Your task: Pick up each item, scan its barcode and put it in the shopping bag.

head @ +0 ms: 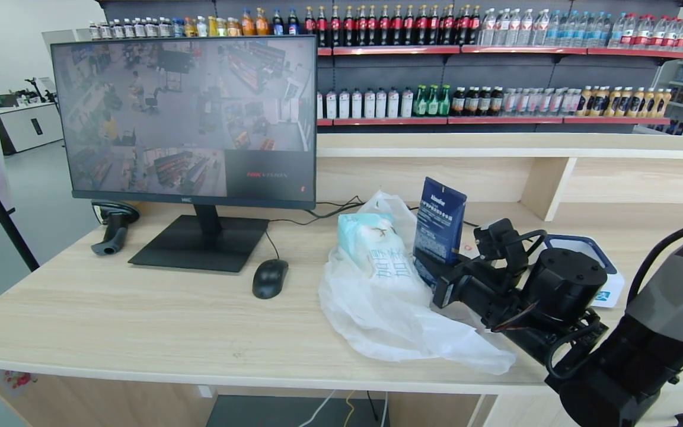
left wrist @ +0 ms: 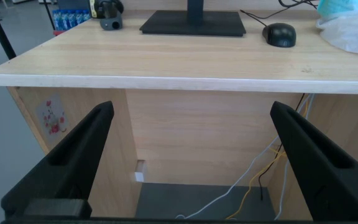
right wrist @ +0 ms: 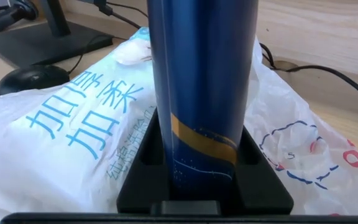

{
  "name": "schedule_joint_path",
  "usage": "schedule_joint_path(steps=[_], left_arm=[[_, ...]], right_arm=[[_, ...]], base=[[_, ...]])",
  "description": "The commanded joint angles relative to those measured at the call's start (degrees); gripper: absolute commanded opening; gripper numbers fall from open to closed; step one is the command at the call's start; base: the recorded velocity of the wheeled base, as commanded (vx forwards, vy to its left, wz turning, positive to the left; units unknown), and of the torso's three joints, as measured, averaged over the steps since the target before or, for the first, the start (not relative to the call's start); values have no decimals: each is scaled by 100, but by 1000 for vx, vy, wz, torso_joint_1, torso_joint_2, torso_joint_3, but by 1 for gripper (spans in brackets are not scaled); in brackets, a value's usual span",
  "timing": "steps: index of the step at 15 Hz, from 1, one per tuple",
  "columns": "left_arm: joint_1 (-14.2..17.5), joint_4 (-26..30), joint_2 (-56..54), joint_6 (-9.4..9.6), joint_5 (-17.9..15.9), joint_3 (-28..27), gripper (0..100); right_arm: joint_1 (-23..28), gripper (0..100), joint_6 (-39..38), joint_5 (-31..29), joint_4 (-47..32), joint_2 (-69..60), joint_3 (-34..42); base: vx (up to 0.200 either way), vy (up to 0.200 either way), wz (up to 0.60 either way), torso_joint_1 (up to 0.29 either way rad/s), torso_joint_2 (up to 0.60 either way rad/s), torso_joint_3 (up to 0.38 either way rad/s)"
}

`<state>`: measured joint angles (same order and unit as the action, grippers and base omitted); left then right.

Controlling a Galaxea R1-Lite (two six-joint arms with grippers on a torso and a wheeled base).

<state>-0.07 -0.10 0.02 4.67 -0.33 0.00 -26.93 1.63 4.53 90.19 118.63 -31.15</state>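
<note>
My right gripper (head: 430, 270) is shut on a dark blue pouch (head: 440, 220), holding it upright just above the right side of the white plastic shopping bag (head: 389, 308) on the desk. In the right wrist view the blue pouch (right wrist: 204, 81) stands between the black fingers (right wrist: 143, 158), with the bag (right wrist: 73, 124) spread beneath. A pale blue and white pack (head: 374, 243) lies inside the bag. My left gripper (left wrist: 188, 165) is open, hanging below the desk's front edge (left wrist: 179, 81) and facing the desk's wooden front panel.
A monitor (head: 184, 118) on its stand, a black mouse (head: 270, 277) and a handheld scanner (head: 114, 225) are on the desk's left half. A white and blue device (head: 605, 276) sits behind my right arm. A raised counter and drink shelves stand behind.
</note>
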Motion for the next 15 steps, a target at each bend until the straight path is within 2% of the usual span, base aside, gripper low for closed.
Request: schedule_joint_path(steps=[1, 10, 11, 15], left_arm=[[-1, 1, -2, -1, -2, 0, 100], [-1, 1, -2, -1, -2, 0, 100], [-1, 1, -2, 8, -2, 0, 100], [-1, 1, -2, 8, -2, 0, 100]], right_arm=[[3, 0, 4, 4, -19, 47, 21], [21, 0, -14, 4, -19, 73, 91], [21, 100, -5, 4, -19, -15, 162], [39, 100, -5, 4, -19, -419, 285]], base=[[0, 0, 0, 0, 0, 0], [0, 0, 0, 0, 0, 0], [0, 0, 0, 0, 0, 0], [0, 0, 0, 0, 0, 0]])
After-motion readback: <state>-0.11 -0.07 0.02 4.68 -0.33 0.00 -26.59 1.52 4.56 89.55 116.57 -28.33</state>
